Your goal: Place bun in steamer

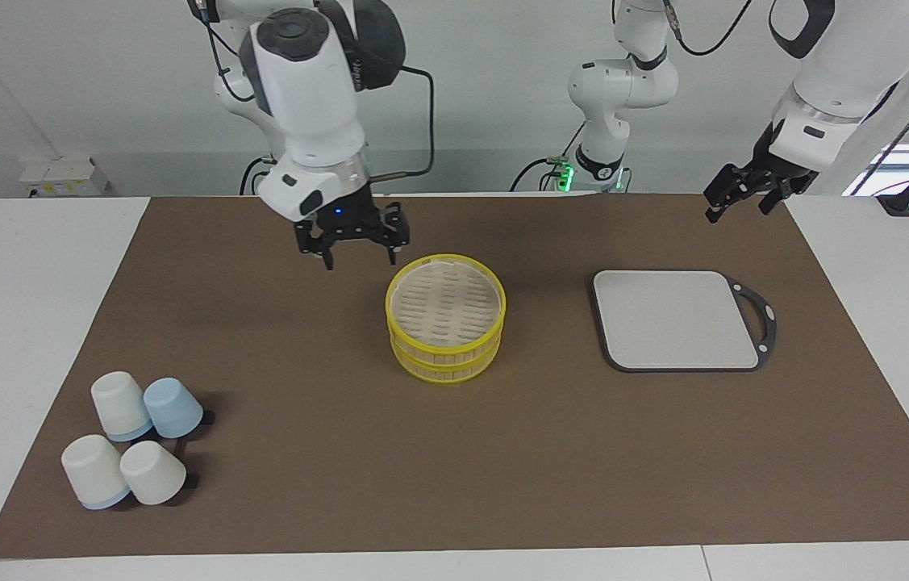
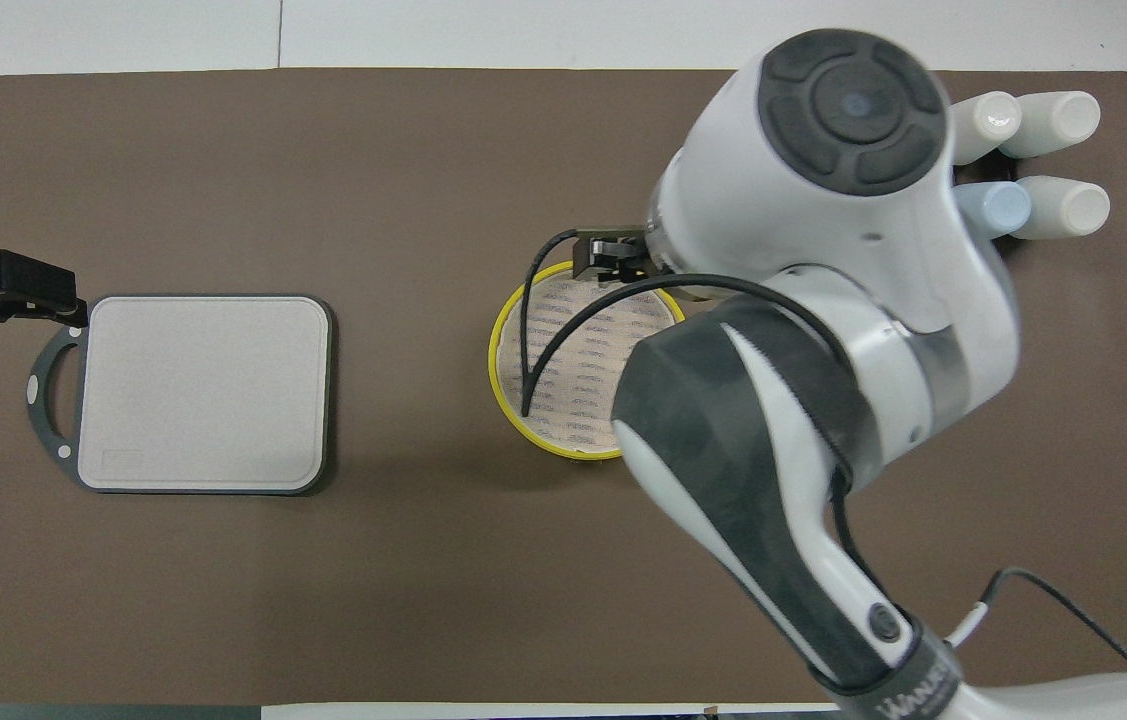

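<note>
Robot manipulation lab, tabletop bench.
Two white Franka arms [image 1: 301, 89] mounted at the edge of a white table [image 1: 27, 323] covered by a brown mat [image 1: 301, 403]; bare white wall, loose cabling, green status lights at the arm bases. Props laid out: yellow-rimmed steamer [image 1: 446, 319], grey board [image 1: 676, 319], upturned cups [image 1: 135, 440].

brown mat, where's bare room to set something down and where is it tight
The brown mat lies bare between the steamer and the grey board, and between the steamer and the cups. It is crowded at the cup cluster. The right end effector hangs open over mat beside the steamer.
</note>
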Controlling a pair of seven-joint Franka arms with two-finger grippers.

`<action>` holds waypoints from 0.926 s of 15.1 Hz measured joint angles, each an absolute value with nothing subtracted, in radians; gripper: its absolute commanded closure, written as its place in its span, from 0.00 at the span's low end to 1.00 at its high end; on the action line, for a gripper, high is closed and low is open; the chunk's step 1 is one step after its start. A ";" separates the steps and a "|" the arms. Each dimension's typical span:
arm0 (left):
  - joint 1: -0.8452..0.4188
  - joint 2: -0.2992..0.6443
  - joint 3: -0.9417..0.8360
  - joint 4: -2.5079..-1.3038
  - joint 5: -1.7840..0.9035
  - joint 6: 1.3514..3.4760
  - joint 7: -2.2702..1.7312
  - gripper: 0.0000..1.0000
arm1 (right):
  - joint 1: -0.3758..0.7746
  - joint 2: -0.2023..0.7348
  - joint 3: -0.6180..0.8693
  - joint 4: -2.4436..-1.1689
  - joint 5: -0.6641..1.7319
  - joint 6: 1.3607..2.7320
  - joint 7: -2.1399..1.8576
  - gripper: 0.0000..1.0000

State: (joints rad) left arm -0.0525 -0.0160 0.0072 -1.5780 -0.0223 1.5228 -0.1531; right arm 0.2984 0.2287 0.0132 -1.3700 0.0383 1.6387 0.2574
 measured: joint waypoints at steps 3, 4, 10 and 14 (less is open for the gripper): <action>-0.050 -0.016 0.007 -1.578 -0.022 1.523 -0.153 0.00 | 0.177 0.184 0.012 -1.384 0.038 1.592 0.098 0.00; -0.050 -0.016 0.007 -1.578 -0.022 1.523 -0.153 0.00 | 0.149 0.168 0.012 -1.400 0.038 1.584 0.072 0.00; -0.049 -0.016 0.007 -1.578 -0.022 1.523 -0.153 0.00 | 0.045 0.049 0.013 -1.569 0.038 1.579 0.050 0.00; -0.049 -0.016 0.007 -1.578 -0.022 1.523 -0.153 0.00 | -0.017 0.030 0.013 -1.603 0.038 1.580 0.050 0.00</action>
